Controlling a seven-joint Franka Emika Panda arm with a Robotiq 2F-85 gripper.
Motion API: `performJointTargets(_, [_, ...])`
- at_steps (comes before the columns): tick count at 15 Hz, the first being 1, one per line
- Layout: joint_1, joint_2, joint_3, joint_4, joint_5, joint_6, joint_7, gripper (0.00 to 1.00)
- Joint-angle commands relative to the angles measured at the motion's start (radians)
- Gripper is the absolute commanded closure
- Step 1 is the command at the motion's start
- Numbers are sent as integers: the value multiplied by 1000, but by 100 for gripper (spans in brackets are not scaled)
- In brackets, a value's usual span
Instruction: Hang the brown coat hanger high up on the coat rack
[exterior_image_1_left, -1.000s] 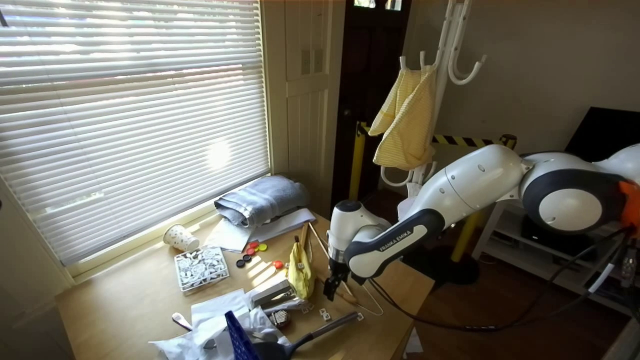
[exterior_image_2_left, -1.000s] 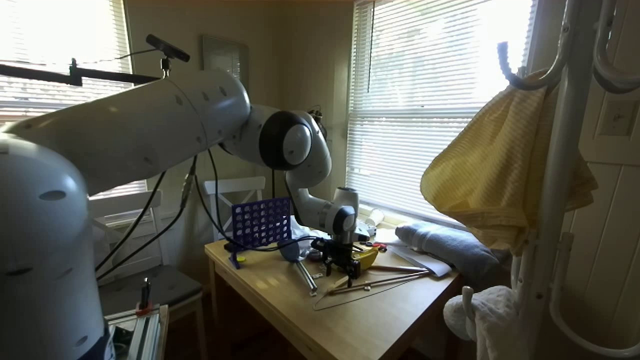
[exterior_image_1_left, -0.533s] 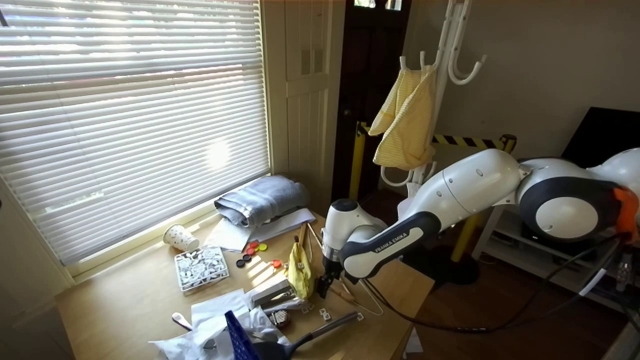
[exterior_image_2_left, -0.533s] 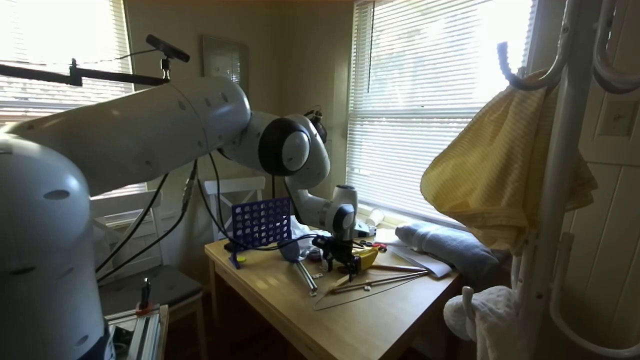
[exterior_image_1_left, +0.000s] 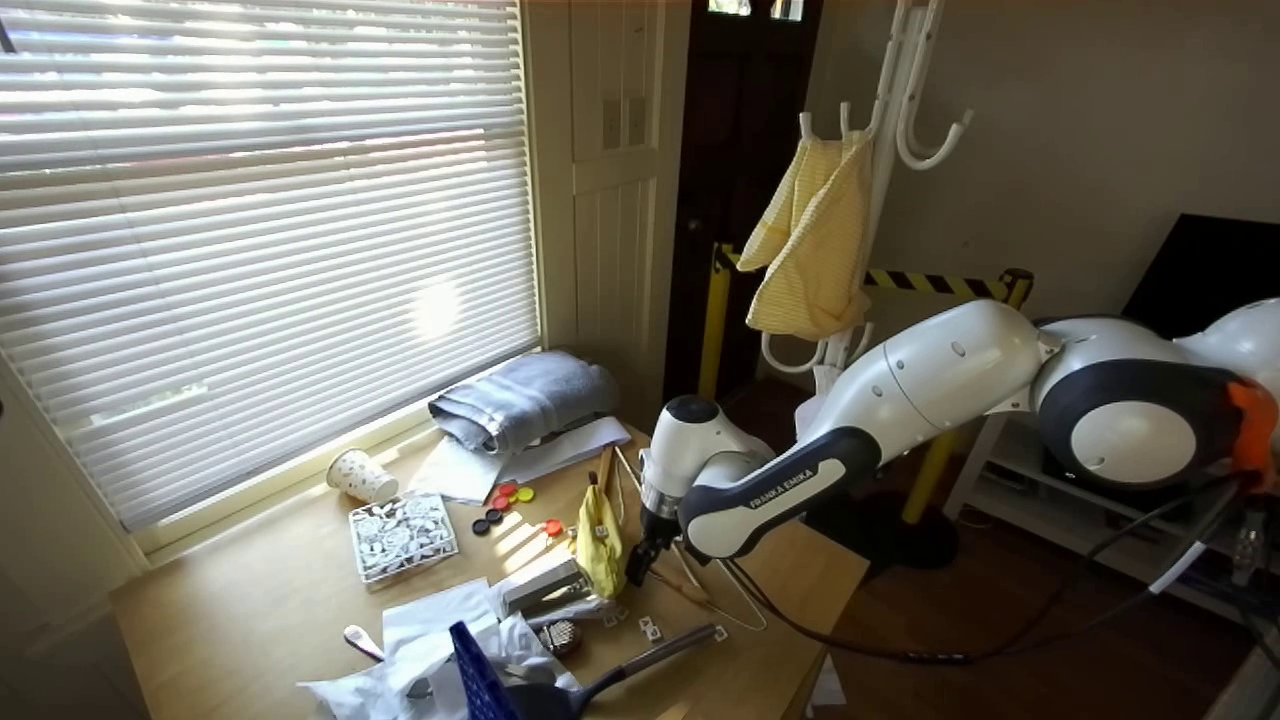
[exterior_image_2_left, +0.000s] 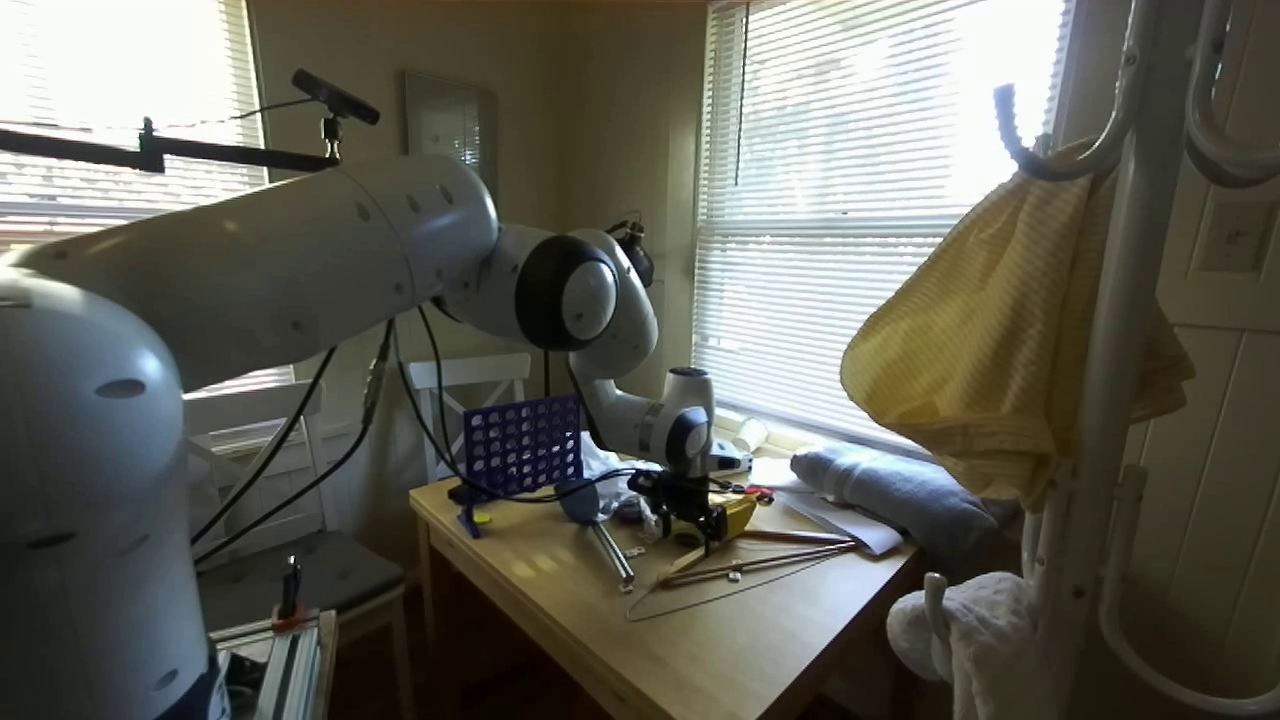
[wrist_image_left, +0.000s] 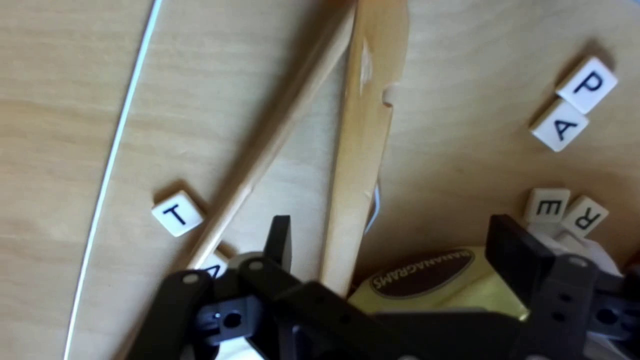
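Observation:
The brown coat hanger (wrist_image_left: 357, 160) lies on the table; it also shows in both exterior views (exterior_image_1_left: 690, 590) (exterior_image_2_left: 765, 567). In the wrist view its wide notched bar runs between the fingers, closer to the left finger, and its slim bar passes left of that finger. My gripper (wrist_image_left: 390, 235) is open and empty above the hanger; it also shows in both exterior views (exterior_image_1_left: 638, 573) (exterior_image_2_left: 692, 540). Its height above the bar is unclear. The white coat rack (exterior_image_1_left: 885, 190) stands beyond the table and is close in an exterior view (exterior_image_2_left: 1115, 330). The hanger's hook is not clear.
A yellow Bananagrams pouch (wrist_image_left: 435, 280) lies under the gripper, beside the hanger. Letter tiles (wrist_image_left: 587, 85) and a thin grey rod (wrist_image_left: 112, 155) lie around. A dark spatula (exterior_image_1_left: 640, 660) and blue game grid (exterior_image_2_left: 522, 445) stand nearby. A yellow towel (exterior_image_1_left: 815, 235) hangs on the rack.
My gripper has shifted toward the yellow pouch, leftward in an exterior view, and turned a little. The upper arm has sunk slightly. The hanger and rack have not visibly moved.

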Motion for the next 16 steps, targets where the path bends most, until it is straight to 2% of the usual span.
performJointTargets(1, [10, 42, -16, 42, -3, 71, -1, 0])
performJointTargets(12, [-17, 66, 7, 49, 16, 90, -22, 0])
performJointTargets(14, [-25, 71, 17, 55, 23, 80, -26, 26])
performJointTargets(16, [-30, 73, 22, 56, 25, 75, -27, 41])
